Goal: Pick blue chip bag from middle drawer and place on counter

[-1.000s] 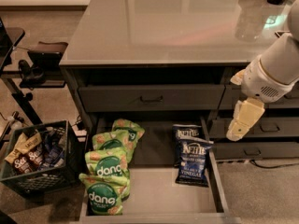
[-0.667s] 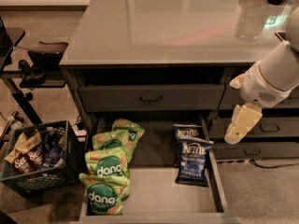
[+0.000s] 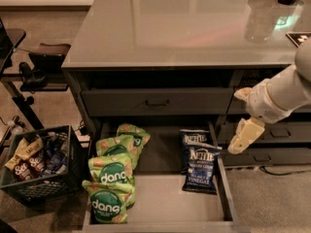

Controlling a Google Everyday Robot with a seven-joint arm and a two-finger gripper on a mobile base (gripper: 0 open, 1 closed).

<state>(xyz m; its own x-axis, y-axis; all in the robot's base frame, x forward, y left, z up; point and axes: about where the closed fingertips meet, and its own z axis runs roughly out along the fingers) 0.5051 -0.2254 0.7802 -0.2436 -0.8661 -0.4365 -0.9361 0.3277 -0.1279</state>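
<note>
In the middle drawer (image 3: 160,200) lies the "Kettle" blue chip bag (image 3: 200,169); just right, the hand (image 3: 243,130) hangs open.

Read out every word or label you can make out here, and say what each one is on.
"dang": two front green bags.
"Kettle", "VINEGAR": front blue chip bag.
"Kettle": rear blue bag.
Crate packets: unreadable.
Gripper, right of the middle drawer: no text.

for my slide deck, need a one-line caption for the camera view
Gripper hovers by the open middle drawer's right side, near the front blue chip bag; counter above.
</note>
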